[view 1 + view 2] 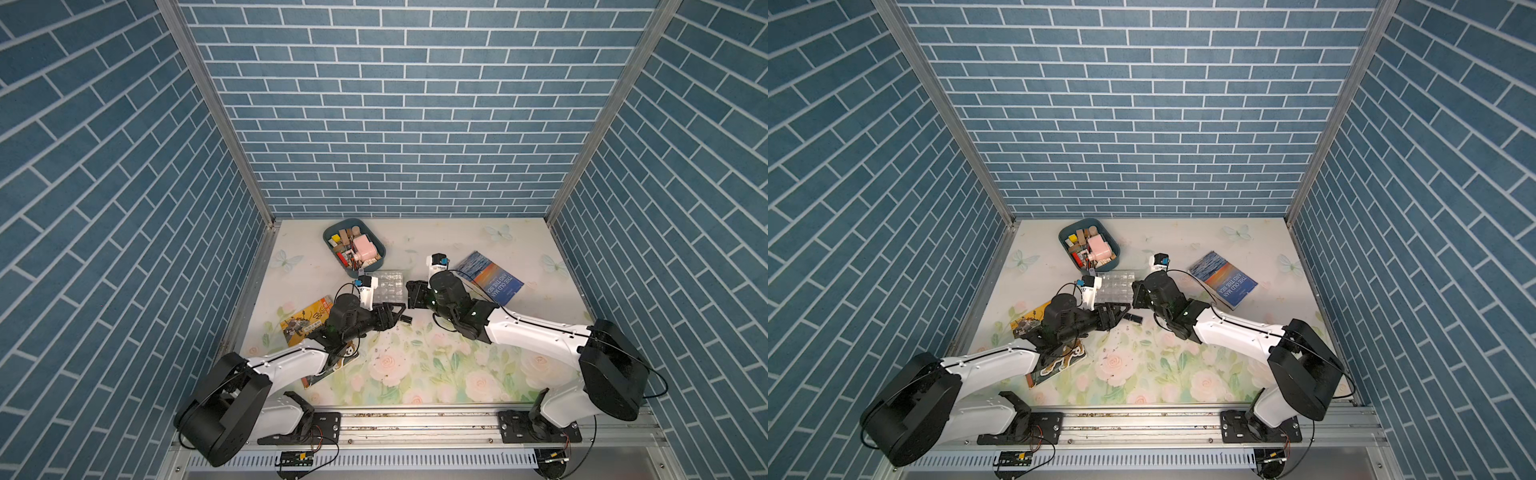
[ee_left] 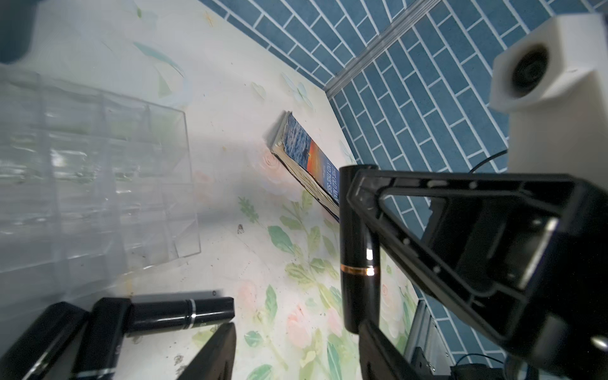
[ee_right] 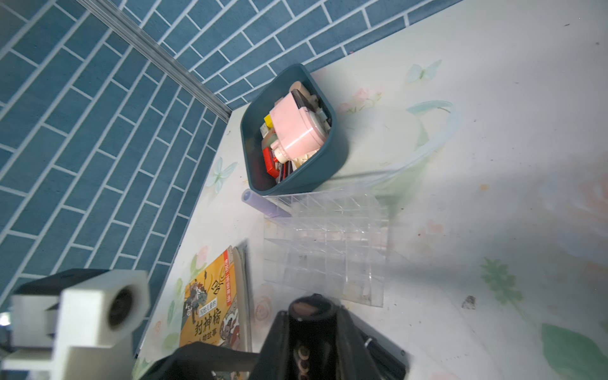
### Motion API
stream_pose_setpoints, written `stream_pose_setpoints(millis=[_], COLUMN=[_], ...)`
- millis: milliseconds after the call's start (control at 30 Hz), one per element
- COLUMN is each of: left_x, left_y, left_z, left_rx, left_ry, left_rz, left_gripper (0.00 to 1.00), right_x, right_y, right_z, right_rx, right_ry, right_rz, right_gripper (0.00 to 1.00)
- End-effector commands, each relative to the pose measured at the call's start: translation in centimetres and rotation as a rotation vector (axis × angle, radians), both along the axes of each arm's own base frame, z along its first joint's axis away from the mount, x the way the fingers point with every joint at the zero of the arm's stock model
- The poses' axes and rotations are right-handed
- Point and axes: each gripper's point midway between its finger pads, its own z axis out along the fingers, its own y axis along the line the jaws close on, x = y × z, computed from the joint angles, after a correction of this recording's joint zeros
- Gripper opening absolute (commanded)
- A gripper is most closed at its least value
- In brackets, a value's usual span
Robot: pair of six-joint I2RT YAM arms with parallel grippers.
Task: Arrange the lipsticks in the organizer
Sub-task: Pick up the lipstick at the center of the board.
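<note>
The clear organizer (image 1: 388,286) (image 3: 325,250) stands mid-table with no lipstick showing in its cells. My right gripper (image 1: 411,297) (image 3: 311,317) is shut on a black lipstick (image 2: 358,250) with a gold band, held upright just off the organizer's near corner. My left gripper (image 1: 395,315) (image 2: 296,352) is open with nothing between its fingers, close beside that held tube. Three black lipsticks lie on the mat under the left gripper; one (image 2: 184,312) shows fully, and a top view catches one (image 1: 1134,318). A lavender lipstick (image 3: 263,205) lies between the organizer and the teal tray.
A dark teal tray (image 1: 354,247) full of cosmetic boxes touches the organizer's far side. A blue book (image 1: 490,278) lies to the right behind my right arm. A yellow book (image 1: 305,324) lies under my left arm. Blue brick walls enclose the table.
</note>
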Motion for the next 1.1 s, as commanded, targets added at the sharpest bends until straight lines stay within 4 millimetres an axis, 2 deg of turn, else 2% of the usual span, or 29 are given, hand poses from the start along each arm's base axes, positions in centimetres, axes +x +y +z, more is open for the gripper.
stream_pose_setpoints(millis=[0, 367, 533, 700, 800, 933, 1000, 1067], left_x=[-0.2, -0.5, -0.3, -0.3, -0.3, 0.0, 0.1, 0.0], left_y=[-1.8, -2.7, -3.1, -3.3, -3.2, -2.4, -1.9, -1.8], left_z=[2.5, 3.4, 3.1, 4.0, 3.8, 3.3, 2.8, 2.5], left_rx=[-0.060, -0.078, -0.071, -0.073, -0.038, 0.072, 0.127, 0.163], left_ry=[-0.063, -0.097, -0.095, -0.142, -0.180, -0.284, -0.326, -0.356], left_rz=[-0.078, -0.124, -0.142, -0.157, -0.168, -0.158, -0.151, -0.168], left_gripper=[0.61, 0.50, 0.36, 0.18, 0.09, 0.05, 0.05, 0.05], right_x=[0.2, 0.2, 0.1, -0.1, -0.3, 0.1, 0.7, 1.0], right_y=[1.5, 2.5, 3.0, 3.3, 3.5, 2.8, 1.7, 0.5], right_z=[1.5, 1.7, 2.0, 2.0, 2.3, 3.3, 3.9, 4.5], right_rx=[0.058, 0.062, 0.072, 0.076, 0.080, 0.154, 0.193, 0.214], right_ry=[-0.007, -0.004, -0.004, 0.003, 0.012, 0.056, 0.092, 0.102], right_rz=[0.009, 0.025, 0.039, 0.052, 0.072, 0.124, 0.174, 0.234], right_gripper=[0.15, 0.15, 0.15, 0.17, 0.27, 0.53, 0.62, 0.65])
